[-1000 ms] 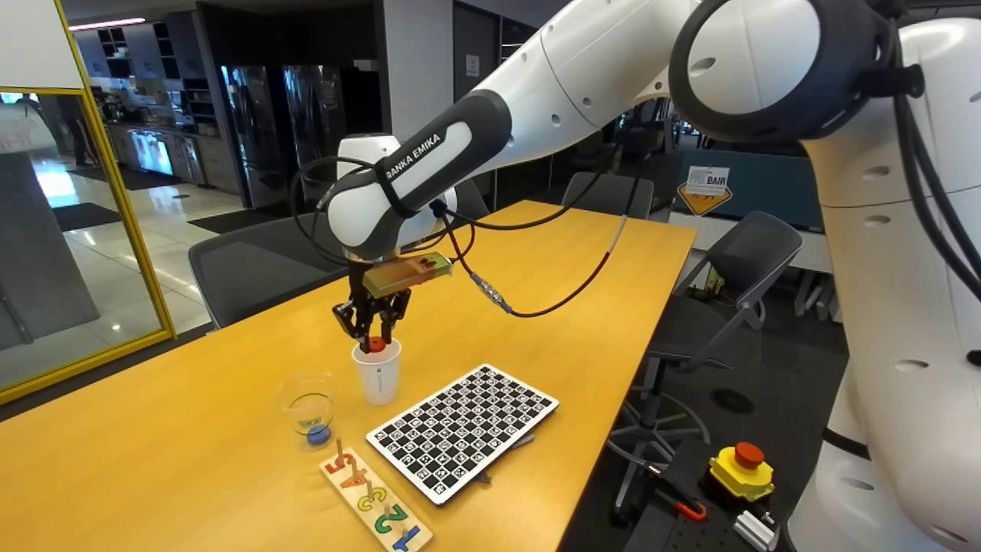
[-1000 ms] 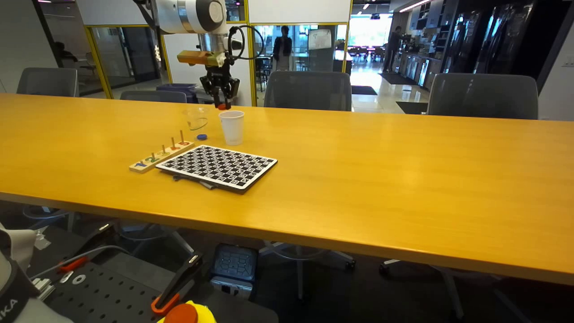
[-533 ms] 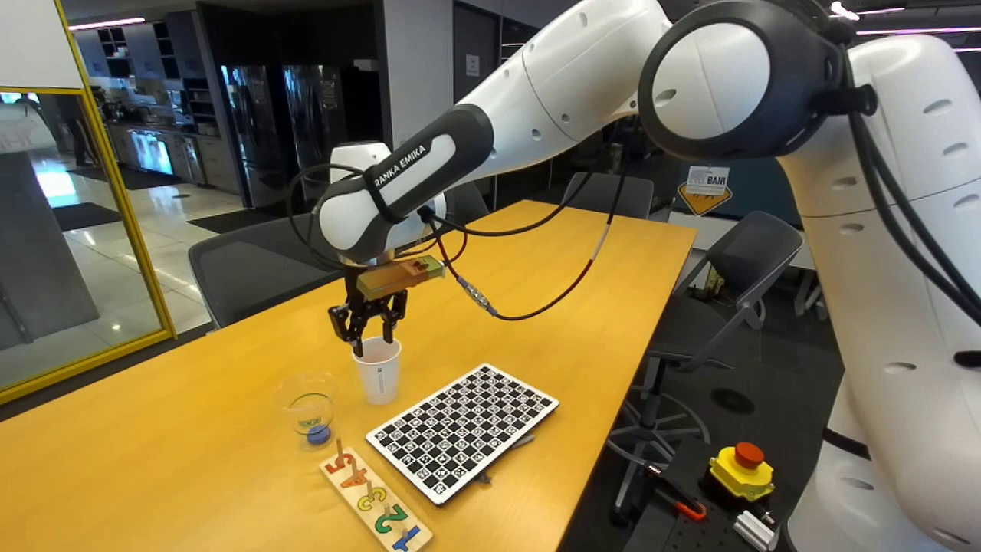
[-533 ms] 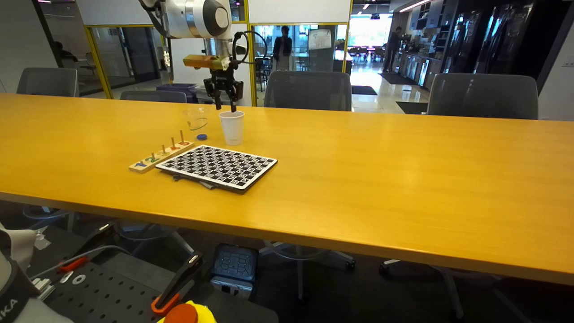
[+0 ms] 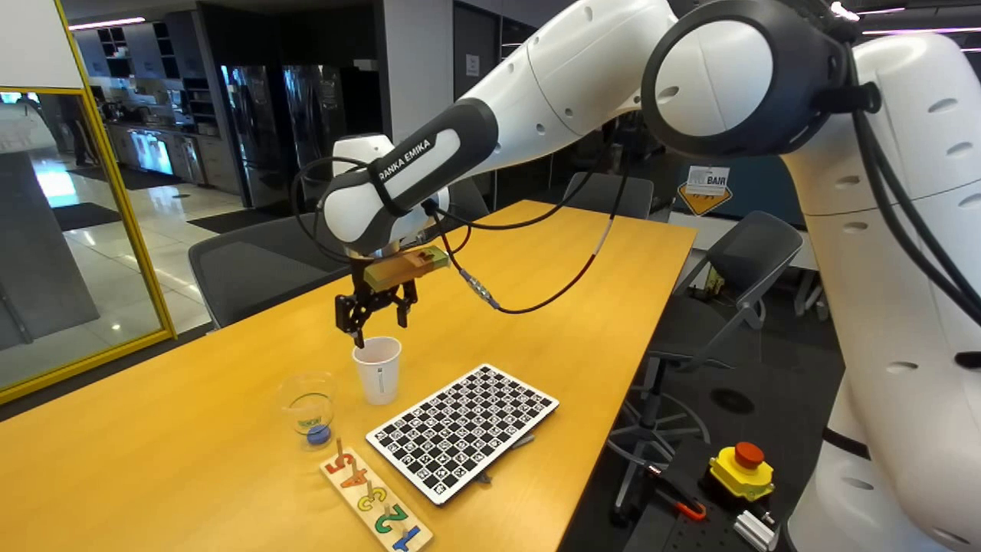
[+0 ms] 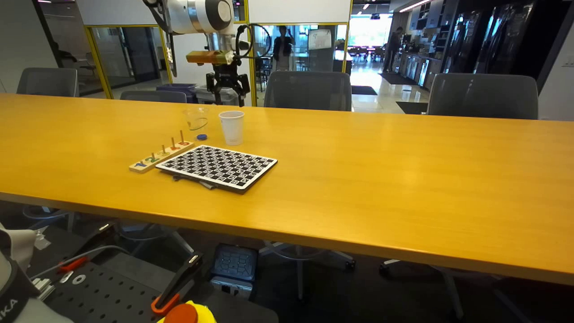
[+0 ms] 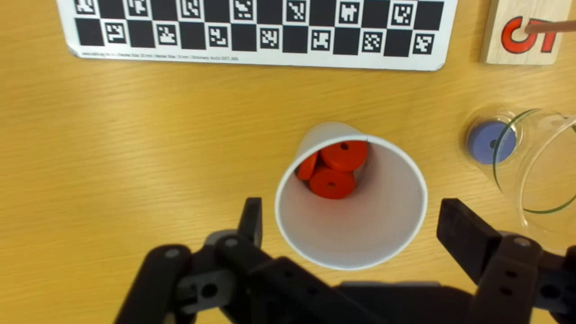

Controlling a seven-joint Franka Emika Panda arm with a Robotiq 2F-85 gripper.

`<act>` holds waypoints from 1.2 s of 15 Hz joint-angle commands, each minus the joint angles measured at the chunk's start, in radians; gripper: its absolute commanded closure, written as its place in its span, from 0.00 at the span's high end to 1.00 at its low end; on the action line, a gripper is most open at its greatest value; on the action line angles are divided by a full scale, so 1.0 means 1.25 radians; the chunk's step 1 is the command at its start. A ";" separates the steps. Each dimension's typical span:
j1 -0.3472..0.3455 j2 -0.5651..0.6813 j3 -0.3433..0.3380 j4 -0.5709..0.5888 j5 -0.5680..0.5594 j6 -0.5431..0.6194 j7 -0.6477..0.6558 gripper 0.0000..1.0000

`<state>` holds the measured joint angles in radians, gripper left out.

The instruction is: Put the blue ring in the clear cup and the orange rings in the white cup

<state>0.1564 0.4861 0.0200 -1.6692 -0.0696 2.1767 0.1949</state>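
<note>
Beneath the wide-spread claw, orange rings lay in the white cup.
Three rings showed in the wrist view, inside the upright cup; to the claw's right in that view, the blue ring lay at the bottom of the clear cup, and farther from the claw sat a numbered peg board.

White arm; black joint ring; black pincer.
</note>
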 commanded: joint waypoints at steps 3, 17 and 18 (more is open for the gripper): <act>-0.026 -0.236 -0.002 -0.216 -0.051 -0.074 -0.073 1.00; -0.101 -0.839 -0.025 -0.712 -0.036 -0.153 -0.225 1.00; -0.101 -0.883 -0.030 -0.742 -0.038 -0.154 -0.238 1.00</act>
<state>0.0369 -0.4260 -0.0070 -2.4584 -0.1128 1.9755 -0.0485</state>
